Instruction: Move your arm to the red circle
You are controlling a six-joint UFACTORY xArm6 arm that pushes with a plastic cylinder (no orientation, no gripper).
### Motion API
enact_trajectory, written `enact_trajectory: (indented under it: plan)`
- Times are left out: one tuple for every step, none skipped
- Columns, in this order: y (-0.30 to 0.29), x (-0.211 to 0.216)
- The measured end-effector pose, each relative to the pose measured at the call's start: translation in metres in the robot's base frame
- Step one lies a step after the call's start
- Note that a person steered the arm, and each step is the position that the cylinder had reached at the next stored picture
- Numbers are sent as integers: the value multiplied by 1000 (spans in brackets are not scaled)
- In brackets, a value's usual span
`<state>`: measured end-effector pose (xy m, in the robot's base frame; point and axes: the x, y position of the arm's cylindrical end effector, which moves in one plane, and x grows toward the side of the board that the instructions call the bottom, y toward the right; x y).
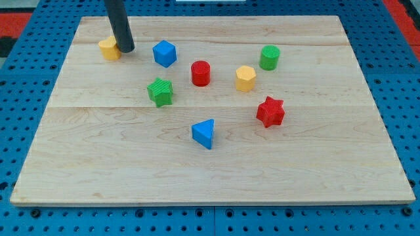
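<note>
Nearest the camera, the blue triangle (204, 133) is lying below the red circle (201, 73). No fingers are being carried, only a rod; my tip (126, 50) is being held against the yellow block (109, 48), up-left of the circle. The blue cube (165, 53) is sitting between them; the green star is lying below it on the surface (98, 164).
</note>
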<state>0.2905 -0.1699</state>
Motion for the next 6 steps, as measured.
enact_trajectory:
  plan:
    - [6,-21]
    - [71,-30]
    - [156,-17]
    - [177,28]
    - [173,55]
    - [166,55]
